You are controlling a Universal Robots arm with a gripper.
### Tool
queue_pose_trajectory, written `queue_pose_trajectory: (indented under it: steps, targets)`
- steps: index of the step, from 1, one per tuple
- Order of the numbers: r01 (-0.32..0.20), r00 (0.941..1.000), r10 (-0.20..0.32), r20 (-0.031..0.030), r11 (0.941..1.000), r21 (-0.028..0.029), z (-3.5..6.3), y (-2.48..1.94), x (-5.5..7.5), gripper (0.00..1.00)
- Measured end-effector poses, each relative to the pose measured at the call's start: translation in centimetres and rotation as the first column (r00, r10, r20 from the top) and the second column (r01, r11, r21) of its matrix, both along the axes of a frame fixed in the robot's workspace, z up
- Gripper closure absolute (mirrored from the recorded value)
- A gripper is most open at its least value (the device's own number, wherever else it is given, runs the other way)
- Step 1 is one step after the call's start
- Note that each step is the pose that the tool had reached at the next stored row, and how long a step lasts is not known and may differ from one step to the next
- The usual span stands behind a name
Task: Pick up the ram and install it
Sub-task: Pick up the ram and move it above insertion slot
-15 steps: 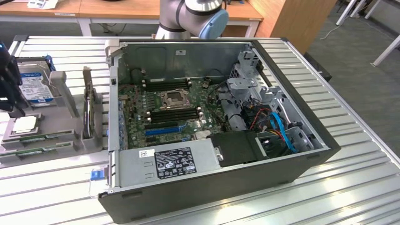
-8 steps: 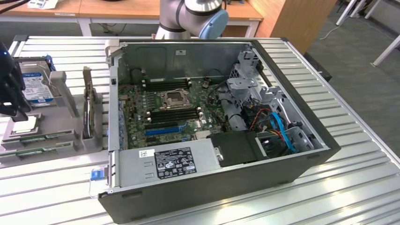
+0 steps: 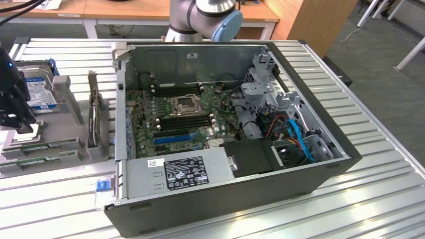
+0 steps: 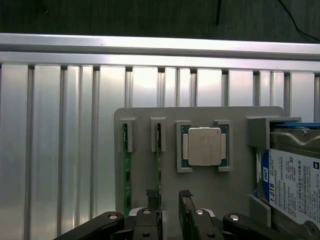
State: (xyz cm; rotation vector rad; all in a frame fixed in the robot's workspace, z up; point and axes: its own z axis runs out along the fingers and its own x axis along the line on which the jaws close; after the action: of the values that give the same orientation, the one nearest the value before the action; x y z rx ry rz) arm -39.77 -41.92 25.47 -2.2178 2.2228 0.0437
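- Pincer (image 4: 169, 196): jaws only partly open, nothing held; it hangs low over the gray holder (image 4: 145, 116).
- The ram (image 4: 158, 162): stands on its long edge in a holder slot, roughly in line with one finger. A twin stick (image 4: 126, 172) sits in the next slot, by the holder's side edge.
- The processor (image 4: 204, 146) lies flat just beside the ram; the hard drive (image 4: 292, 185) is at the holder's opposite end.
- Handling, my guess: a light, stiff, thin board. Its chips and contact edge are fragile, so pinch across the flat faces, along the exposed top edge. Little stands proud of the slot, so the grip may be shallow.
- Surface: slatted metal table (image 3: 371, 199), ribbed and shiny; the holder sits near its edge.
- Room: the open computer case (image 3: 232, 204) takes the table's middle, right beside the holder.
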Motion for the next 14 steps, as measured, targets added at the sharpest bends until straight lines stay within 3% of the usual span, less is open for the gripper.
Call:
queue_pose_trajectory:
  steps: [8,14]
  targets:
    - [0.000,1.0000,0.000,0.0004,1.0000,0.0003,-0.03,-0.11,0.0,0.70]
    - [0.000,1.0000,0.000,0.0001,1.0000,0.0001,-0.01,-1.22,0.0,0.70]
